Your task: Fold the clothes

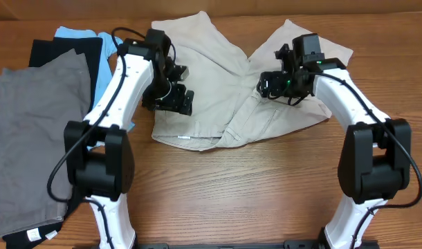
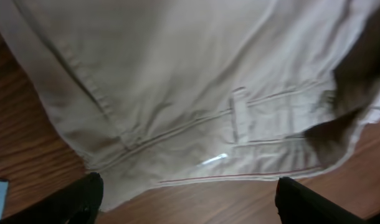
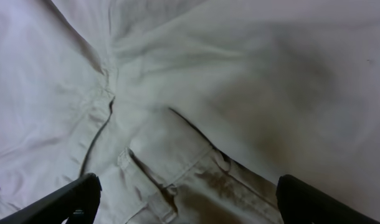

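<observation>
The left hand (image 1: pixel 171 101) is seen with its fingers (image 2: pixel 75 202) spread wide apart, cloth and bare wood showing under the gap. It is held over the left side of the beige shorts (image 1: pixel 218 76), close to the waistband (image 2: pixel 196 152). The right hand (image 1: pixel 274 84) is spread just as wide, and its fingers (image 3: pixel 68 200) frame the cloth beside the middle seam (image 3: pixel 108 93). The left hand does not touch the fabric; whether the right hand does cannot be told.

The shorts are laid on the wooden surface (image 1: pixel 252 187) between the two arms, with the waistband toward the near edge and the legs fanned away. Parts of the shorts are covered by both hands in the overhead view. In the wrist views the fingers are cut off by the lower edge, and a dark shadow blurs the right side of the left wrist view. At the far left a grey garment (image 1: pixel 38 138) is laid on a black one (image 1: pixel 59 52), and a light blue piece (image 1: pixel 79 33) is partly hidden by the left arm.
</observation>
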